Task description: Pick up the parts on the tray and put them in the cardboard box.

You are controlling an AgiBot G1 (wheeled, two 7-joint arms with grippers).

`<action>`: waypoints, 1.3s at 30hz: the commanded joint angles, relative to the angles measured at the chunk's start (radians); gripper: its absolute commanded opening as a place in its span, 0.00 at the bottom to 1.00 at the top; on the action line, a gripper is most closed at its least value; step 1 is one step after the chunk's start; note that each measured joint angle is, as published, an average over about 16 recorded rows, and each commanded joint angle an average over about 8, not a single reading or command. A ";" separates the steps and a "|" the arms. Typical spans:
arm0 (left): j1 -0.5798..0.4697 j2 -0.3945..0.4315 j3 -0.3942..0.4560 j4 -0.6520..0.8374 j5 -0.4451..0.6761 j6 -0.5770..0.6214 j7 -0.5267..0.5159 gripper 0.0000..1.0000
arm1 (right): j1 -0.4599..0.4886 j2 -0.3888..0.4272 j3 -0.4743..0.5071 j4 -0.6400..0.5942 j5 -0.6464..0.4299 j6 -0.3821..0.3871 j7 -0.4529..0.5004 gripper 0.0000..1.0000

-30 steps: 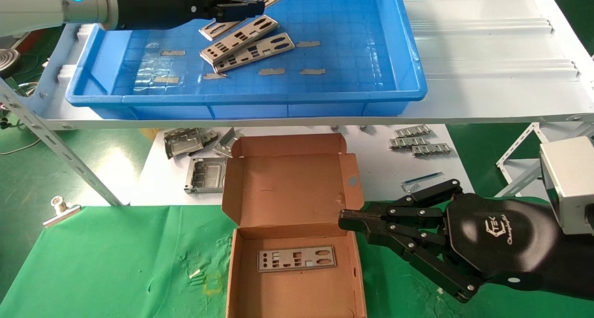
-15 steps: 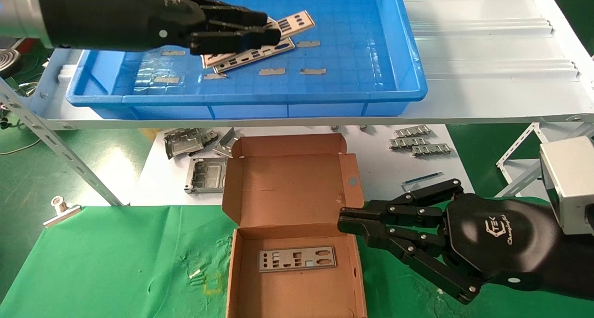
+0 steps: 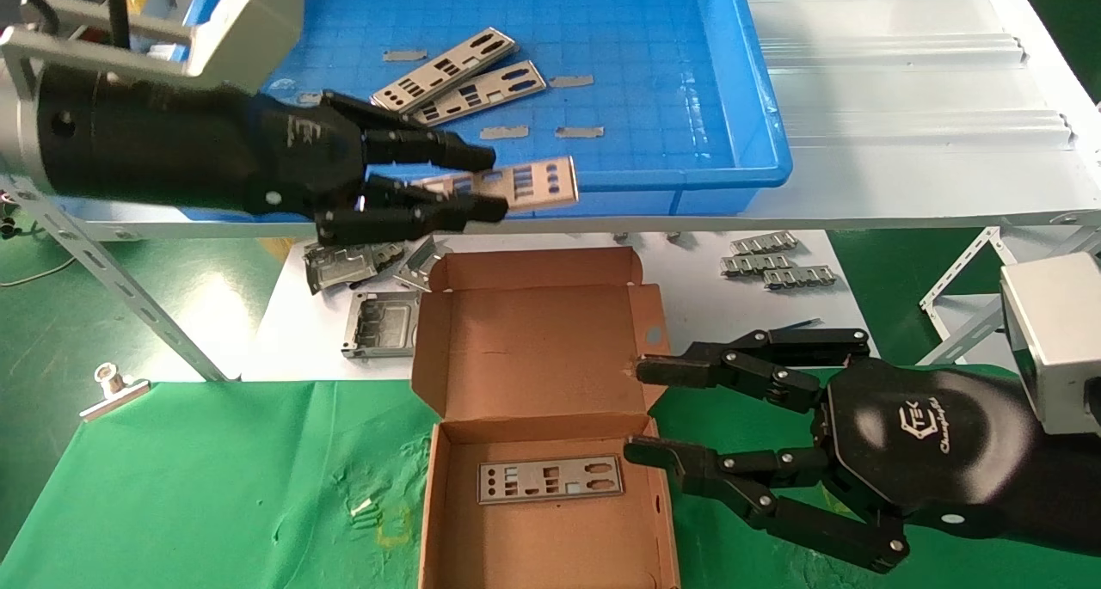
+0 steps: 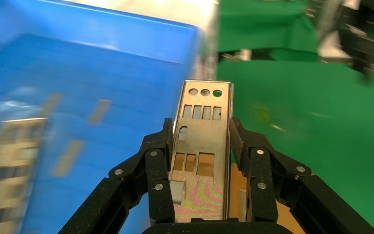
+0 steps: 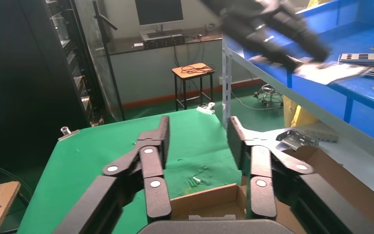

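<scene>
My left gripper (image 3: pixel 486 182) is shut on a silver punched part (image 3: pixel 525 185) and holds it level in the air over the front rim of the blue tray (image 3: pixel 757 99), beyond the cardboard box (image 3: pixel 542 348). The left wrist view shows the part (image 4: pixel 202 126) clamped by its long edges between the fingers. Two more parts (image 3: pixel 460 82) lie in the tray. One part (image 3: pixel 550 478) lies flat in the box. My right gripper (image 3: pixel 641 408) is open beside the box's right wall, with nothing in it.
Small grey tape strips (image 3: pixel 533 131) lie on the tray floor. Folded grey metal frames (image 3: pixel 361 292) sit on the white table left of the box lid, and small metal brackets (image 3: pixel 774 264) to its right. A green cloth (image 3: pixel 215 486) covers the near table.
My left gripper lifted one part out of the tray and drew it back toward the box, past the tray's front rim. My right gripper went from shut to open.
</scene>
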 commanded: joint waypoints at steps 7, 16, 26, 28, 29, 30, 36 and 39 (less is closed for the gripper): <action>0.131 -0.090 0.124 -0.237 -0.131 -0.022 -0.039 0.00 | 0.000 0.000 0.000 0.000 0.000 0.000 0.000 1.00; 0.203 -0.030 0.190 -0.175 -0.124 -0.049 -0.007 0.00 | 0.000 0.000 0.000 0.000 0.000 0.000 0.000 1.00; 0.334 0.077 0.219 -0.108 -0.074 -0.206 0.131 0.00 | 0.000 0.000 0.000 0.000 0.000 0.000 0.000 1.00; 0.372 0.098 0.217 -0.103 -0.070 -0.260 0.165 0.00 | 0.000 0.000 0.000 0.000 0.000 0.000 0.000 1.00; 0.392 0.109 0.215 -0.100 -0.070 -0.287 0.179 0.00 | 0.000 0.000 0.000 0.000 0.000 0.000 0.000 1.00; 0.410 0.119 0.214 -0.097 -0.069 -0.311 0.190 0.00 | 0.000 0.000 0.000 0.000 0.000 0.000 0.000 1.00; 0.490 0.170 0.220 -0.085 -0.049 -0.426 0.246 0.00 | 0.000 0.000 0.000 0.000 0.000 0.000 0.000 1.00; 0.509 0.184 0.223 -0.080 -0.038 -0.462 0.261 0.00 | 0.000 0.000 0.000 0.000 0.000 0.000 0.000 1.00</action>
